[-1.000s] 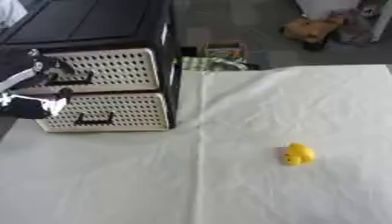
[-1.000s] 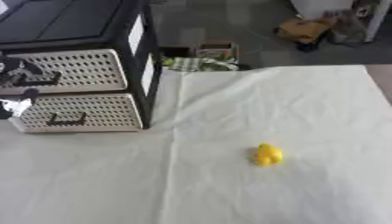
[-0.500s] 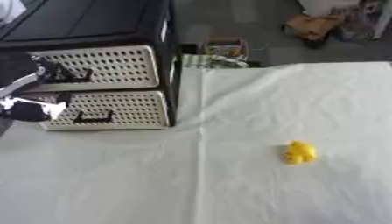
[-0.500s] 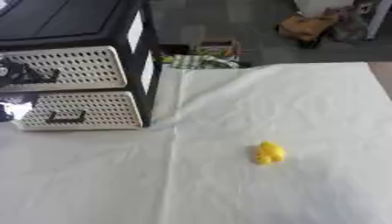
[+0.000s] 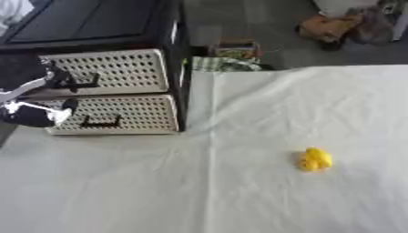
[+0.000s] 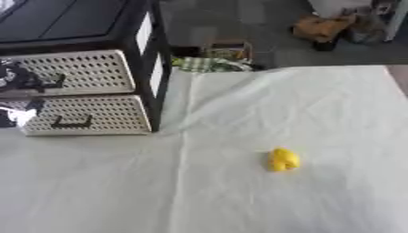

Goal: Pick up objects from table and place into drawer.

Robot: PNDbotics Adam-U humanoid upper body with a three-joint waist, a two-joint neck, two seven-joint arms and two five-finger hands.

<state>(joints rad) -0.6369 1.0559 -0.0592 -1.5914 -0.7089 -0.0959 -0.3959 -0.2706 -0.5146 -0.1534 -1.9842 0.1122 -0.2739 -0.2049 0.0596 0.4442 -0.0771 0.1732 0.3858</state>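
A small yellow toy (image 5: 315,159) lies on the white cloth (image 5: 239,191), right of the middle. At the back left stands a black drawer unit (image 5: 95,27) with two white perforated fronts. The upper drawer (image 5: 119,70) and lower drawer (image 5: 131,113) each carry a black handle. My left hand (image 5: 28,98) hangs at the view's left edge, in front of both fronts and just left of the upper handle (image 5: 82,83). How it is closed is hidden. No right hand shows in either view.
Beyond the table's far edge lie a small box and a checked cloth (image 5: 231,57) on the floor, with brown bags (image 5: 331,27) farther right. The white cloth spreads over the whole table in front of the drawers.
My left hand has stayed by the drawer fronts, sinking only slightly. The yellow toy has not moved.
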